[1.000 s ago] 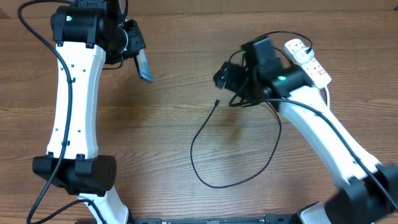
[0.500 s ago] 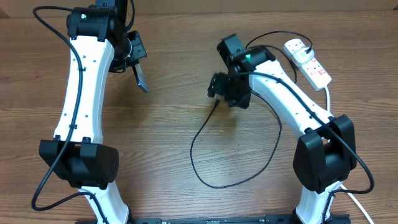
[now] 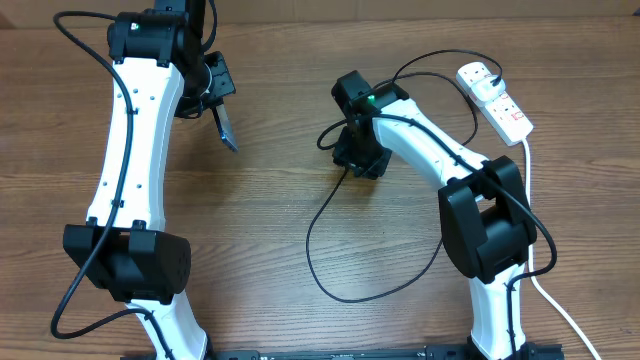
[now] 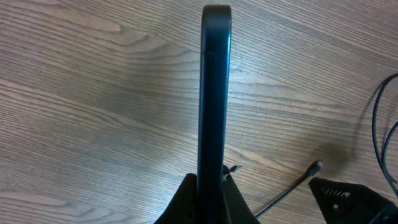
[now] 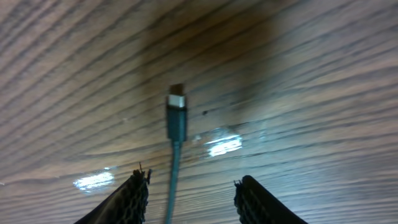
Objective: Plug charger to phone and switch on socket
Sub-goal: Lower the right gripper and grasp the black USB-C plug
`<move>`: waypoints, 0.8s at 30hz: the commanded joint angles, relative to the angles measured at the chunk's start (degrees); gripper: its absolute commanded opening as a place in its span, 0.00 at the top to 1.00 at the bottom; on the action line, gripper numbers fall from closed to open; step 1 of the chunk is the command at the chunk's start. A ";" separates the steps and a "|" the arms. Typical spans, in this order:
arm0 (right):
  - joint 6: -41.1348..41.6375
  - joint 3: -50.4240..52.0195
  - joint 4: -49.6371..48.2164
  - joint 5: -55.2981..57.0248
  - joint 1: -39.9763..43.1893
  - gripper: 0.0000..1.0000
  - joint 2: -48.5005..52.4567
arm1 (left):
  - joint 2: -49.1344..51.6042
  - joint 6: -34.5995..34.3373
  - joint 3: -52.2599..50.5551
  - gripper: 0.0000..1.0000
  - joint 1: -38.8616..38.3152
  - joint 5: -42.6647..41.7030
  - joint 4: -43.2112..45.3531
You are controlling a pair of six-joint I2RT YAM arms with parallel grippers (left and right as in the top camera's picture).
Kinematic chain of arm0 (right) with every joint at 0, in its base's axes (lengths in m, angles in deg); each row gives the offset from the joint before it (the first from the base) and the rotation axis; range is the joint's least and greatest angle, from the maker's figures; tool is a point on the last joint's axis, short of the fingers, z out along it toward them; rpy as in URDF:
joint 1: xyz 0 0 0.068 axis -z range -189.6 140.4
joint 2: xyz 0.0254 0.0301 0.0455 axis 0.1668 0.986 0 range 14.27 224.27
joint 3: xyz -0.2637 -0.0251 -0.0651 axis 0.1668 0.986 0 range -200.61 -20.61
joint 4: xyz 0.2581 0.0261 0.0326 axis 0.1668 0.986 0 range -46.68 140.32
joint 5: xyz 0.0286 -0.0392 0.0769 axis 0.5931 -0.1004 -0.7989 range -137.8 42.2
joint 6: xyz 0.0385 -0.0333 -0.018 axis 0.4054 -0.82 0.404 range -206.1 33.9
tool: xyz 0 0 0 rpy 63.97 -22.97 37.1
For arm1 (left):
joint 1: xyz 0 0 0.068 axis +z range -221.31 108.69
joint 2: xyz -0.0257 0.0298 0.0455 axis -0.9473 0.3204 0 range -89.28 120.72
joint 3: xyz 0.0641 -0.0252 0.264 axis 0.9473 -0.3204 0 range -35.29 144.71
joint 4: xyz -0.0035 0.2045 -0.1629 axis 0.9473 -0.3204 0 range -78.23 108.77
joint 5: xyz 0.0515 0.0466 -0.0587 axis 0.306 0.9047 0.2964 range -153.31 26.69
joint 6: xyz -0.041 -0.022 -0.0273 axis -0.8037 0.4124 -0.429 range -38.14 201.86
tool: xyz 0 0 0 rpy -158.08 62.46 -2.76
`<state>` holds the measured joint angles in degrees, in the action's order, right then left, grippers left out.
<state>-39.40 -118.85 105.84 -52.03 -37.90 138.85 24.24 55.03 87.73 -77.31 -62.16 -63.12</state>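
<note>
Here, a brown wood-grain surface [image 3: 260, 220] fills the view. The left jaws clamp the phone [image 4: 214, 93] edge-on above it. The right jaws hang spread apart over the charger [image 5: 176, 118] tip, which lies flat. The white socket [image 3: 500, 105] sits far right, its red markings too small to read.

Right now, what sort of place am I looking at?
Likely a robotics lab bench, not a home. A left arm and a right arm stand at a wooden table, working with a phone, a cable and a socket as props.
</note>
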 commanded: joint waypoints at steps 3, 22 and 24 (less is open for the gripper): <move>1.75 -0.39 -0.44 0.94 -0.81 0.60 0.59 | -0.70 -0.59 0.07 0.96 -0.35 0.70 0.04; 1.75 -0.39 -2.05 1.36 -1.70 0.68 3.82 | -0.70 -0.59 0.07 0.96 -0.37 0.31 0.11; 1.73 -0.39 -2.05 2.29 -1.70 0.71 3.87 | -0.70 -0.59 0.07 0.96 -0.37 0.31 0.07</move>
<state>-37.94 -118.85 103.96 -51.60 -39.32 142.50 24.24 55.03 87.73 -77.31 -62.18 -63.12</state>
